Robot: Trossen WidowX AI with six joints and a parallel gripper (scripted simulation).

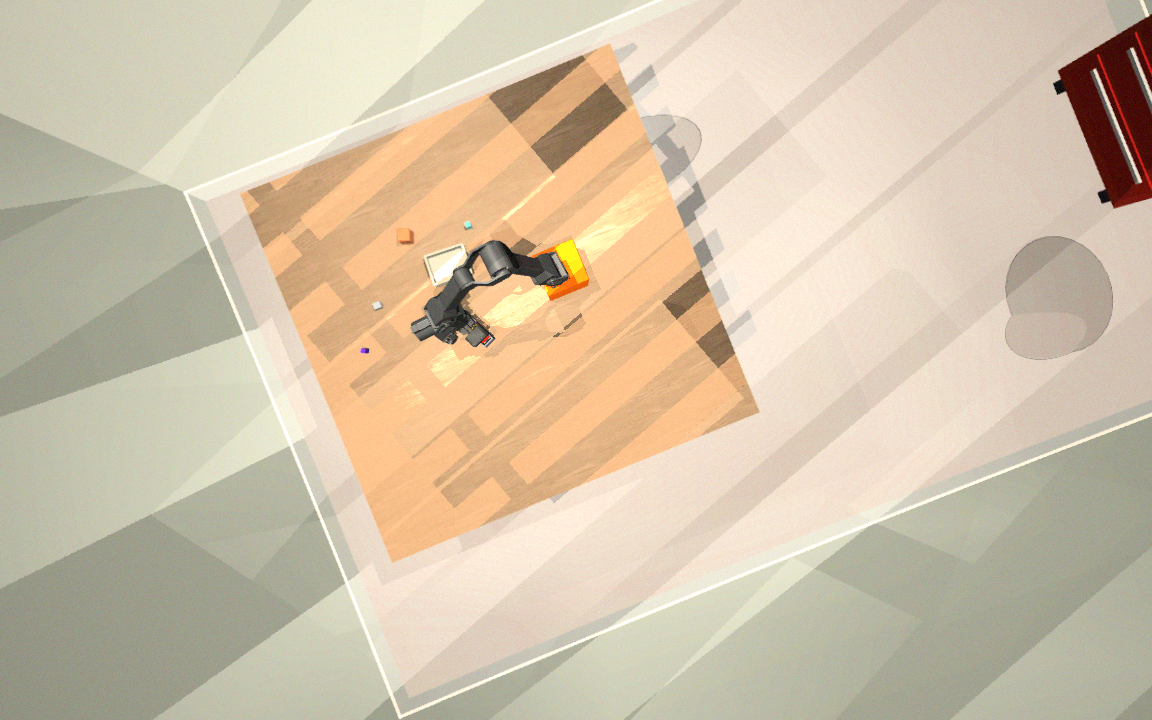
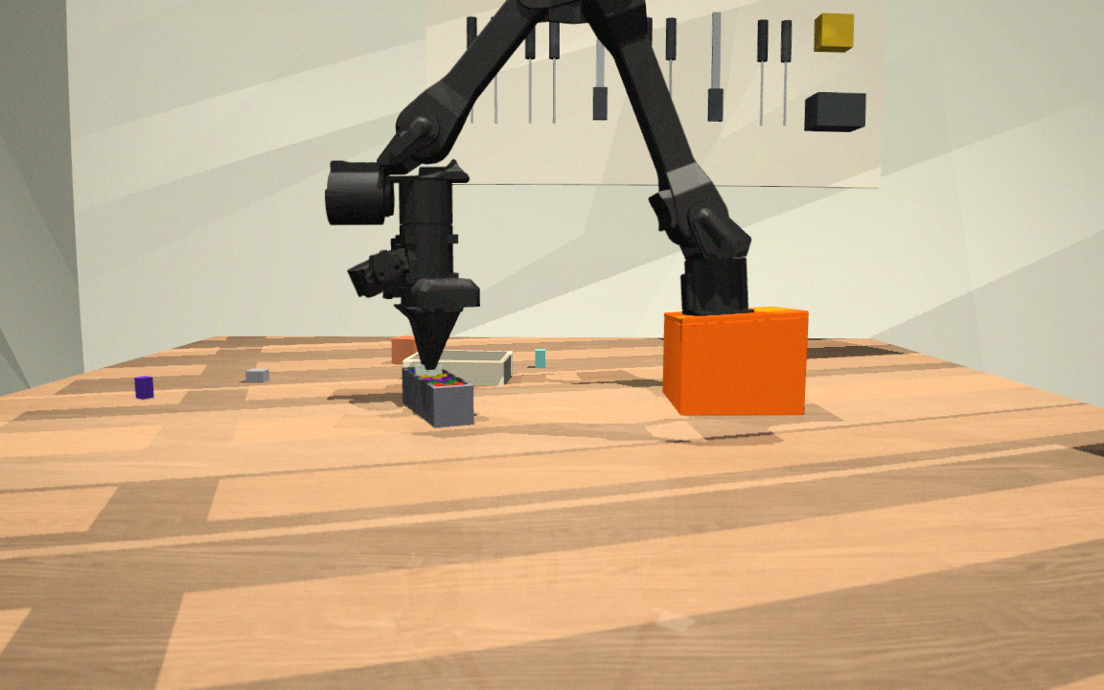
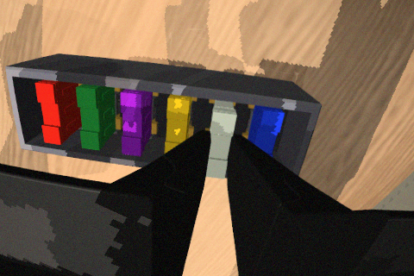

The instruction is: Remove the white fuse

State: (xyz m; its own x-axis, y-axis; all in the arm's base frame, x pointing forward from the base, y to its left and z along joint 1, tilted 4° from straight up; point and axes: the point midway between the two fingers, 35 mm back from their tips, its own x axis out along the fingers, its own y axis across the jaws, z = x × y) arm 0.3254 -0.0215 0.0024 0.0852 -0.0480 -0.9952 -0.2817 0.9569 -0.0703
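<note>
The grey fuse block [image 3: 172,78] [image 2: 445,402] lies on the wooden table and holds a row of upright fuses: red [image 3: 53,112], green [image 3: 92,116], purple [image 3: 134,121], yellow [image 3: 178,121] and blue [image 3: 268,128]. My gripper [image 3: 219,143] [image 2: 429,364] [image 1: 464,329] points straight down over the block and is shut on the white fuse, which has been pulled up from its slot between the yellow and blue fuses. The white tray [image 2: 487,364] [image 1: 442,263] stands just behind the block.
The arm's orange base box [image 2: 734,360] [image 1: 567,268] stands to the right. Small loose cubes lie around: purple [image 2: 143,386], grey [image 2: 257,375], teal [image 2: 540,357] and orange [image 1: 405,235]. A tool board hangs on the back wall.
</note>
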